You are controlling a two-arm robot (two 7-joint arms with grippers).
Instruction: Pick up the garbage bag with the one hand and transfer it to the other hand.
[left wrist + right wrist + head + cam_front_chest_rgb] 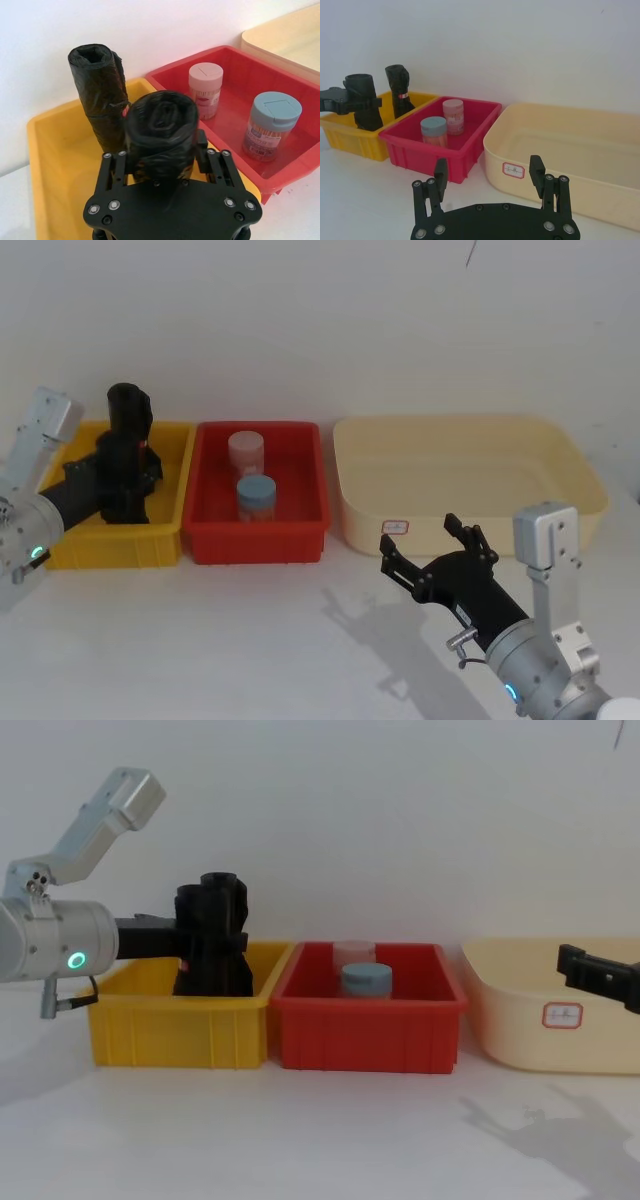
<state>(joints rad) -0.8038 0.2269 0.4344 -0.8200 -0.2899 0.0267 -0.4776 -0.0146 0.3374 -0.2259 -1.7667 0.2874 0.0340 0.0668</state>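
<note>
Left gripper is closing around the garbage bag upright inside the yellow bin, beside a slimmer black roll, seen from its own wrist. From the right wrist, the right gripper hangs spread wide and empty before the cream tub.

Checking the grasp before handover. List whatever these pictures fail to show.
Lower end of the garbage bag: the yellow bin wall hides it in the chest view, the left tool in the left wrist view; lifted or resting is unclear.
Labels of the pink-lidded jar and blue-lidded jar: too small in every view.
Sticker on the cream tub: likewise.
</note>
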